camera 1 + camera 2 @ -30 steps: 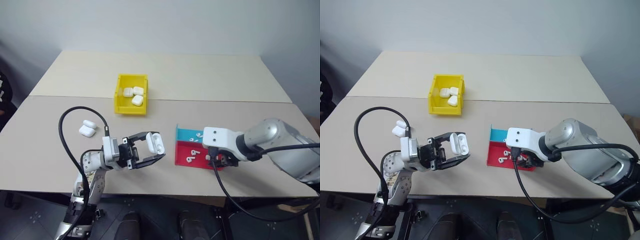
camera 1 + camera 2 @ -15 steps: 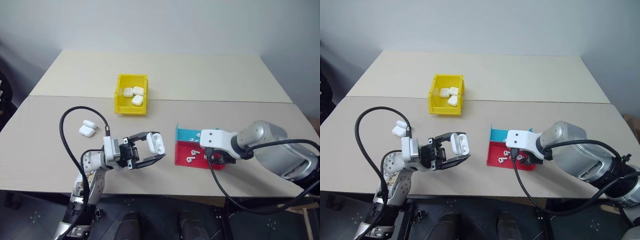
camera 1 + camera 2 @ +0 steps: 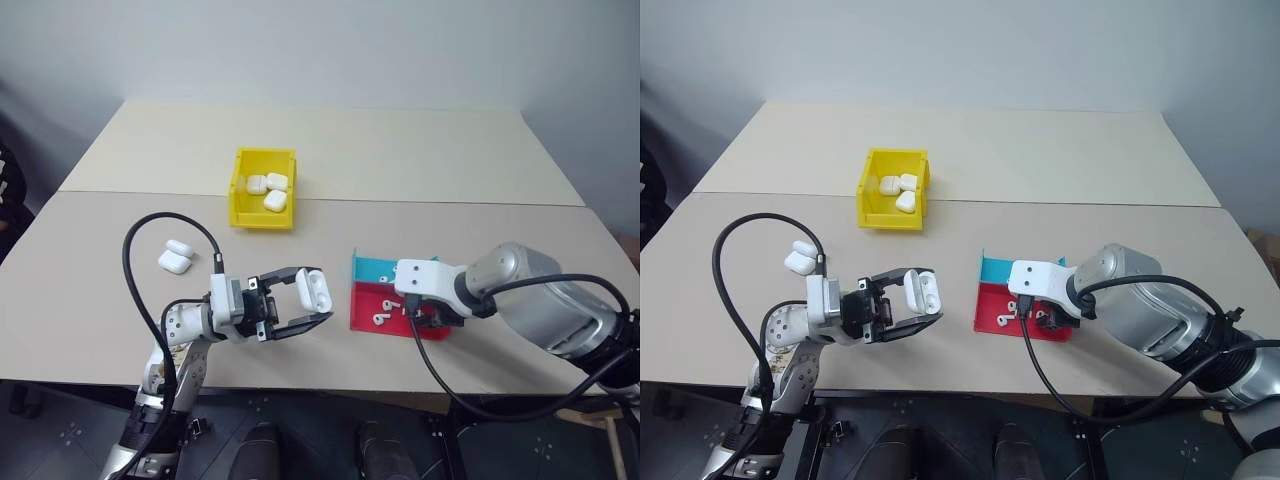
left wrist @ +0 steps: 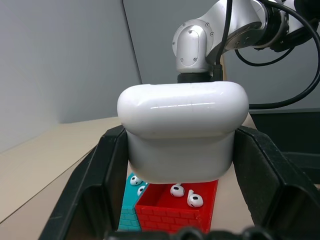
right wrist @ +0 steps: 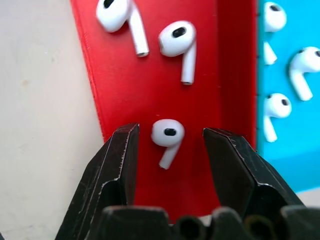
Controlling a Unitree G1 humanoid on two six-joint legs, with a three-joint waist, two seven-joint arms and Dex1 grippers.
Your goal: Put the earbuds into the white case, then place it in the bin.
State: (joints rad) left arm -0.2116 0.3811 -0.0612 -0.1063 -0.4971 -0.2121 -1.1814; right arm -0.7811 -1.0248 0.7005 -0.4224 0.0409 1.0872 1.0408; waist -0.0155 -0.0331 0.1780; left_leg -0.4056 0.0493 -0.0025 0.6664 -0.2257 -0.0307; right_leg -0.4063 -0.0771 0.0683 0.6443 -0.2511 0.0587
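Nearest, the left gripper (image 3: 318, 303) clamps a glossy white rounded case (image 3: 312, 289) above the beige table (image 3: 420, 160), while the right gripper (image 5: 169, 150) straddles, jaws apart, one tiny white stemmed earbud (image 5: 167, 135) lying in the shallow red tray (image 5: 112, 90). Farther back, the bright yellow plastic bin (image 3: 263, 215) holds three more white cases.

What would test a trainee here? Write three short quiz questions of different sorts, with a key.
1. True or false: the left end effector grips a white case.
2. Which tray holds the earbud between the right end effector fingers: A red tray, B blue tray, C bin?
3. How many white cases lie in the bin?

Key: 1 true. 2 A. 3 three.
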